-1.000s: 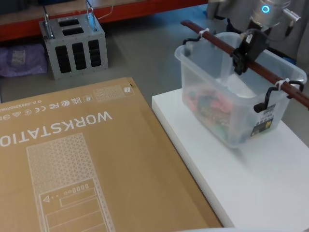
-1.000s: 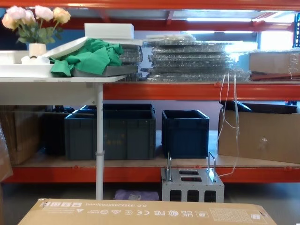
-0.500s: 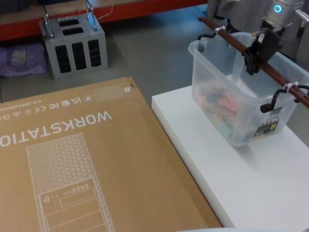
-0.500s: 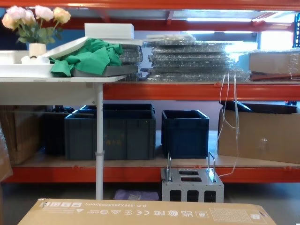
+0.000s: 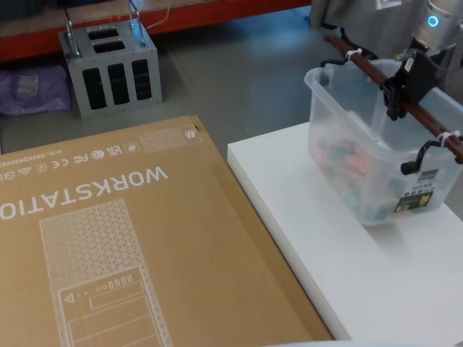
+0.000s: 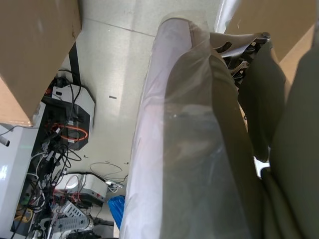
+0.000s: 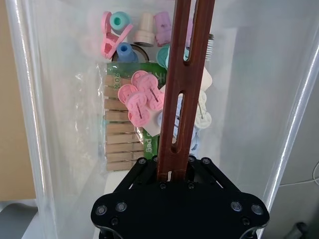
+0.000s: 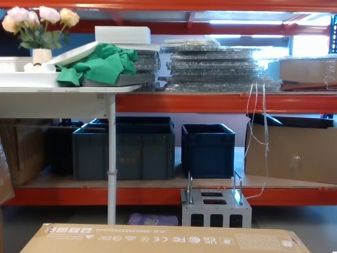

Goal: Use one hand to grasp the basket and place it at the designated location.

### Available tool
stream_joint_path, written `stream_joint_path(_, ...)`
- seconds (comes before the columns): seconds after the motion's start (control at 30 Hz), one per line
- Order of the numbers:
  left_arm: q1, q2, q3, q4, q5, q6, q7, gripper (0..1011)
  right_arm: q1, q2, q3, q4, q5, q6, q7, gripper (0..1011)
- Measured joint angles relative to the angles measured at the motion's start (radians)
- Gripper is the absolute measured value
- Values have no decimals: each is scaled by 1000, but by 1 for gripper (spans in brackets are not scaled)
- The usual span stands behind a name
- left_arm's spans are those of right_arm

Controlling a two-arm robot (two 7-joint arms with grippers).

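- Right gripper: black, at the end of a silver-white arm with a glowing blue ring at the joint, at the far right of the head view. Its fingers are closed tight on the handle near mid-length; in the right wrist view the bar runs straight out from between them.
- Basket: a translucent milky-white tub over the far right part of the white platform, hanging slightly tilted from the grip. Whether its base touches the platform cannot be told. A yellow-and-black label is stuck to its near end wall.
- Handle: a reddish-brown slotted bar lying lengthwise across the rim, tied at each end with a white zip-tie.
- Contents, seen from above through the open top: a pack of wooden pegs, pink discs and pastel caps.
- Cardboard box: printed "WORKSTATION", just left of the platform; its top edge shows in the chest view.
- Grey metal unit: on the floor beyond the box, below the shelving.
- Left gripper: sheathed in translucent film, parked low over the floor.
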Motion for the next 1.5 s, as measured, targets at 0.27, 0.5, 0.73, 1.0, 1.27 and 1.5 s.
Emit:
stream_joint_path(0.27,0,0,0,0,0,0,0,0,-20,3,7,2,-3,2,6,114)
stream_joint_path(0.5,0,0,0,0,0,0,0,0,-32,1,17,-1,-9,2,10,114)
stream_joint_path(0.73,0,0,0,0,0,0,0,0,-50,-14,17,-8,-22,-11,19,114)
stream_joint_path(1.0,0,0,0,0,0,0,0,0,-70,-30,10,-21,-39,-48,34,114)
stream_joint_path(1.27,0,0,0,0,0,0,0,0,-89,-51,15,-31,-47,-67,40,111)
stream_joint_path(1.5,0,0,0,0,0,0,0,0,-97,-62,23,-31,-54,-75,43,111)
